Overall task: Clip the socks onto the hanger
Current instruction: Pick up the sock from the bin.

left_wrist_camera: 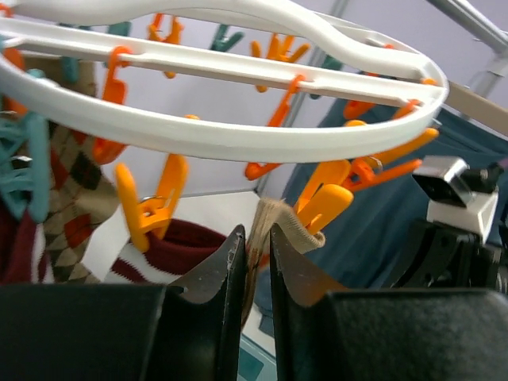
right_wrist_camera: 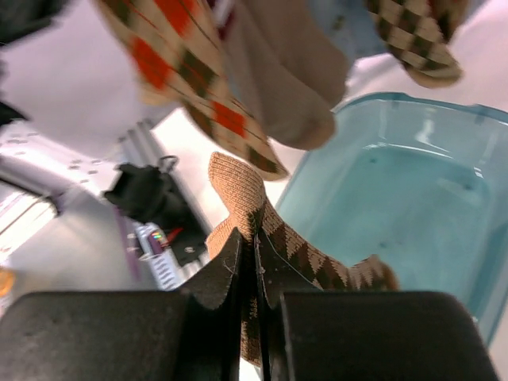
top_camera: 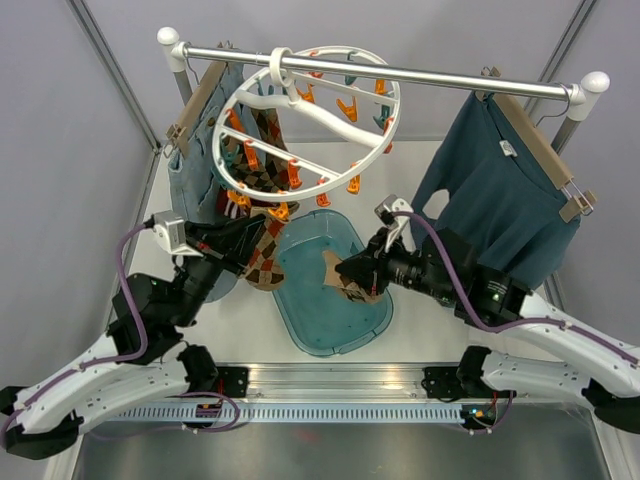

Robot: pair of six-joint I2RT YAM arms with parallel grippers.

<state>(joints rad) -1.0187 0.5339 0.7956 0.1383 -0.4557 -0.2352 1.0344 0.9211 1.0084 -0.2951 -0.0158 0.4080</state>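
Right gripper [right_wrist_camera: 252,242] is clamped on a tan argyle sock [right_wrist_camera: 238,186], poised over the teal tub [right_wrist_camera: 413,182], apparently reserved for a later clip. Left gripper [left_wrist_camera: 254,238] is letting go of another sock's cuff [left_wrist_camera: 279,216], which now hangs from an orange clothespin [left_wrist_camera: 329,202] under the white ring hanger [left_wrist_camera: 238,143]. Beyond, clipped socks [left_wrist_camera: 75,214] are seen hanging from that ring.

Along the rail [top_camera: 450,77], left to right: jeans [top_camera: 195,170], ring hanger [top_camera: 312,110], trousers [top_camera: 500,200]. Beneath the hanger's left half, socks [top_camera: 262,135]; below on the tabletop [top_camera: 250,342], a tub [top_camera: 320,320].
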